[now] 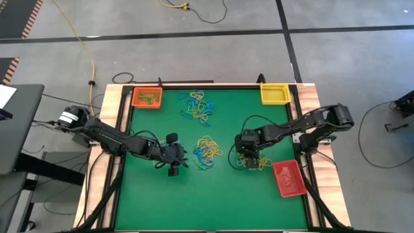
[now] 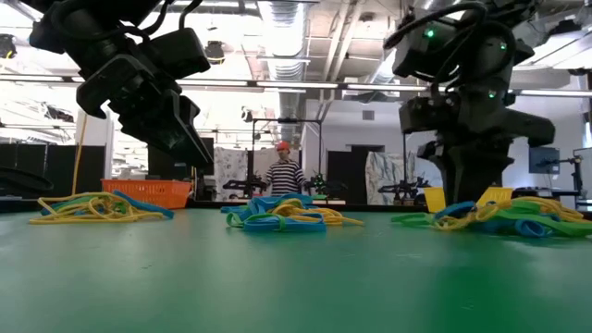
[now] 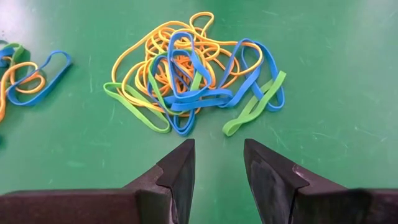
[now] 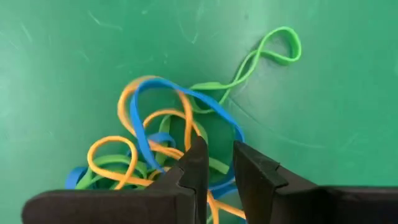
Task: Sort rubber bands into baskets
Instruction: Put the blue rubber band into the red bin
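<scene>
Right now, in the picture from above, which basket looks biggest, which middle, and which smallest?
1. red basket, looks largest.
2. orange basket and yellow basket look about alike, so I won't rank those two.

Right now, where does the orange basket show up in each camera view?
High view: the orange basket sits at the table's far left corner, with bands inside it.
Low view: it shows in the background at left, behind the leftmost band pile.
Left wrist view: not in it.
Right wrist view: not in it.
Shared landmark: the middle pile of rubber bands, centre in the low view.
</scene>
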